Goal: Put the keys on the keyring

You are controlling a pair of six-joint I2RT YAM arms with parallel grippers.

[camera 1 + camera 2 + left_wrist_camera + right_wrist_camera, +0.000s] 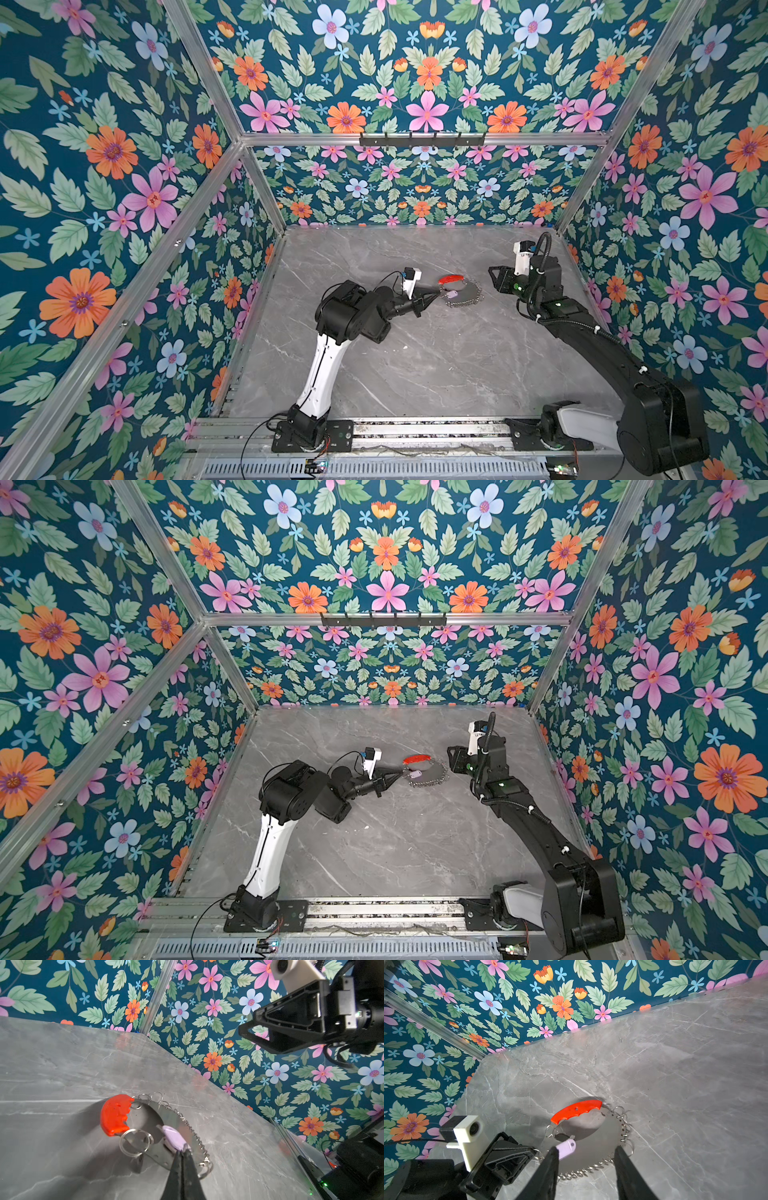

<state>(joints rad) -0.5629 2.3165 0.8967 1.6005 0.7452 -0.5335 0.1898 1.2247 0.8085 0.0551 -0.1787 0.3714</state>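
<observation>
Left gripper [182,1152] pinches the lavender-tagged silver key [173,1136]; with your right gripper [586,1147] spread at three o'clock, the red-handled metal keyring [463,291] may slide.

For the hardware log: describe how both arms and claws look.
Left arm: black joints, white forearm shell, thin black wire. Right arm: black, white base shell, ribbed black hose, green lights. Left claw and right claw: black tapering wedges with white cameras.
</observation>
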